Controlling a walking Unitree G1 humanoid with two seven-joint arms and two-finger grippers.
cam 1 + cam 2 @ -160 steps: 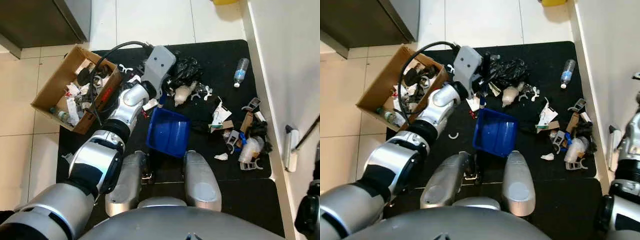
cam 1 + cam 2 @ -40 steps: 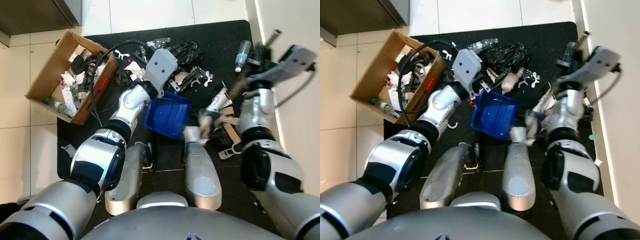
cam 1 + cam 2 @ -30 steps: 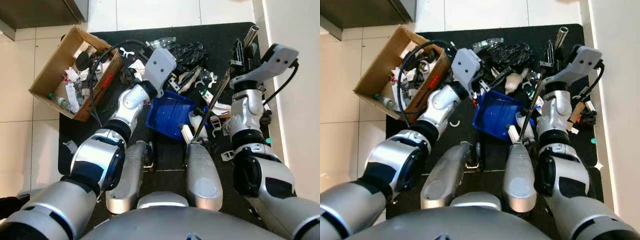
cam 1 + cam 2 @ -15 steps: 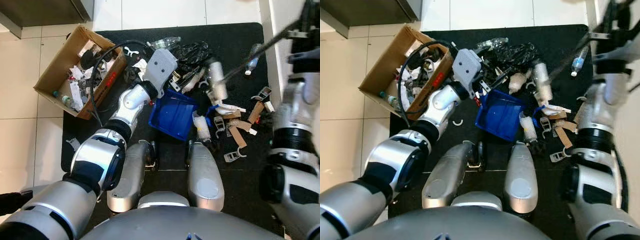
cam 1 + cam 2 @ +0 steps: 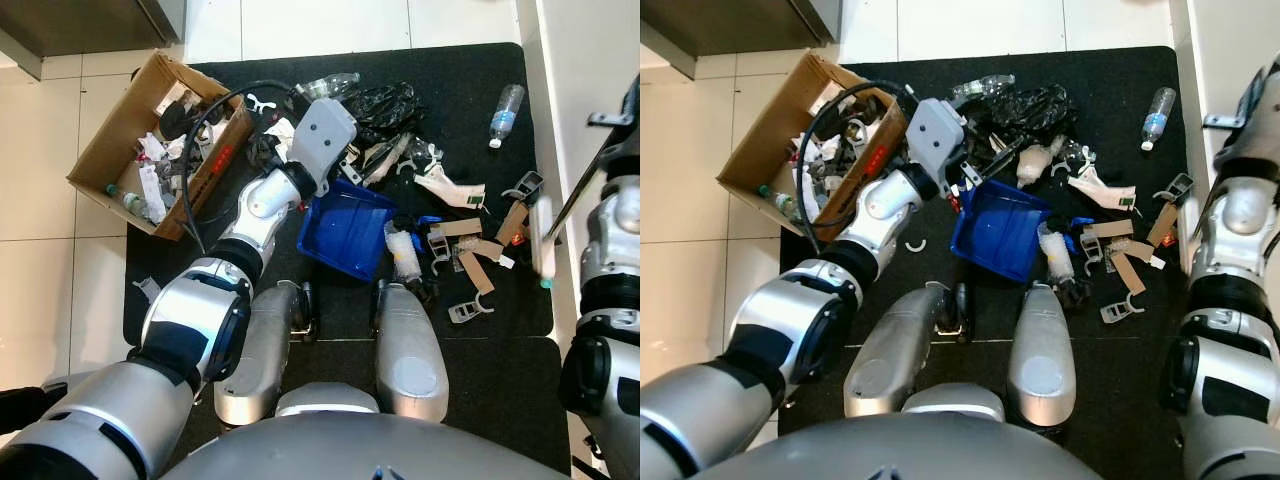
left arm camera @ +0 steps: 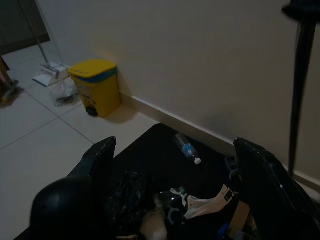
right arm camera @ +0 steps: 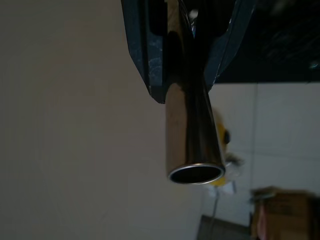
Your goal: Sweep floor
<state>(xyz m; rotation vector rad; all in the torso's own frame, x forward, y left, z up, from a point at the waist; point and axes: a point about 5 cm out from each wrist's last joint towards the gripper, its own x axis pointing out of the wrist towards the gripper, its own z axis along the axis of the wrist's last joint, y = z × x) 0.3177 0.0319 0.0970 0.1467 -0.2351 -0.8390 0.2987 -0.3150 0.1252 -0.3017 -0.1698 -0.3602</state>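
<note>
My right gripper (image 7: 187,45) is clamped on the broom's metal handle (image 7: 192,135); the broom head (image 5: 543,240) is swinging in the air at three o'clock, by the mat's (image 5: 470,75) edge. My left gripper (image 6: 175,195), fingers apart around the dustpan's handle, holds the blue dustpan (image 5: 345,228) mid-mat beside scattered litter (image 5: 470,250). My left wrist view adds a yellow bin (image 6: 95,85).
</note>
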